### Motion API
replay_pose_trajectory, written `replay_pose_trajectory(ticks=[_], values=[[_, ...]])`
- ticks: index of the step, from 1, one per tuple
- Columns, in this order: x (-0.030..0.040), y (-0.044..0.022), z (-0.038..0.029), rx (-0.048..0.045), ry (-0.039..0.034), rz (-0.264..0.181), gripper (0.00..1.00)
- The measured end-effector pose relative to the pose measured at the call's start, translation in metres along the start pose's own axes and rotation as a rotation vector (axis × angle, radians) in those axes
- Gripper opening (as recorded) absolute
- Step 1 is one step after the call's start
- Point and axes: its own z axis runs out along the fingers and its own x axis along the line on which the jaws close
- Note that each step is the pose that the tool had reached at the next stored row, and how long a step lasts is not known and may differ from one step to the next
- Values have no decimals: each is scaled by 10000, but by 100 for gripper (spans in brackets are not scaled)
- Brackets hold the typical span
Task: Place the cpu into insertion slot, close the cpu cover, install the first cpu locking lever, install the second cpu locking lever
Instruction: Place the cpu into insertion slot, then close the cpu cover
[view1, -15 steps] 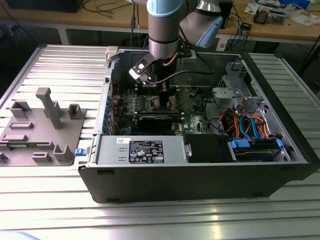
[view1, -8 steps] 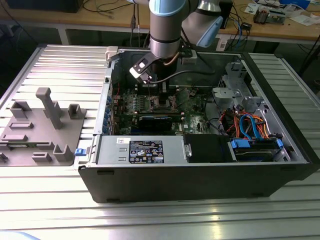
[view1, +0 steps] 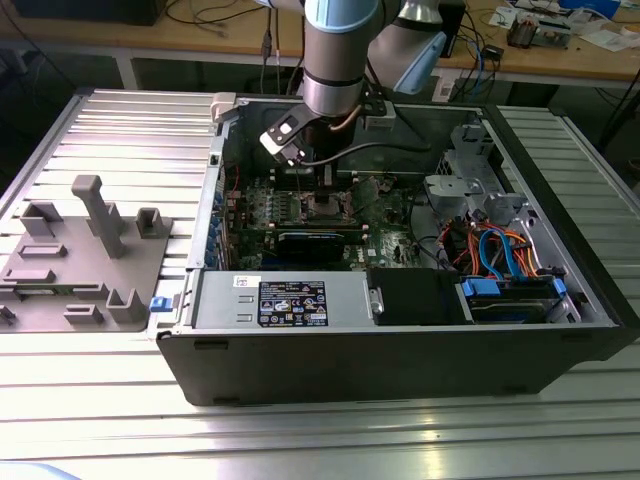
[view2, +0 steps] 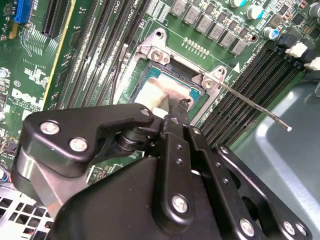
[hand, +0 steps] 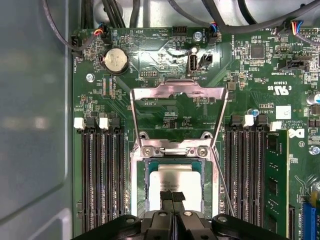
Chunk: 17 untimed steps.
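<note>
The cpu (hand: 175, 181) lies flat in the insertion slot (hand: 146, 167), its silver top facing up; it shows as well in the second wrist view (view2: 152, 92). My gripper (hand: 173, 198) is shut, its two black fingertips (view2: 176, 106) pressed together right at the chip's top with nothing between them. The cpu cover (hand: 175, 90) stands raised on its hinge, tilted back from the slot. A thin locking lever (view2: 255, 107) sticks out unlatched beside the socket (view1: 328, 207). In the exterior view my gripper (view1: 325, 187) reaches down into the open computer case (view1: 400, 350).
Black memory slots (hand: 102, 180) flank the socket on both sides. A power supply (view1: 280, 300) sits at the case's near wall, orange and blue cables (view1: 500, 250) on the exterior view's right. A grey parts fixture (view1: 80, 260) lies on the table at that view's left.
</note>
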Motion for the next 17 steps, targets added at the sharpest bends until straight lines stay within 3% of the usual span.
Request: replay_pose_trajectory(ticks=[3, 17], values=[[0, 0, 0, -1, 2, -213, 11], [-8, 0, -15, -10, -6, -225, 11]])
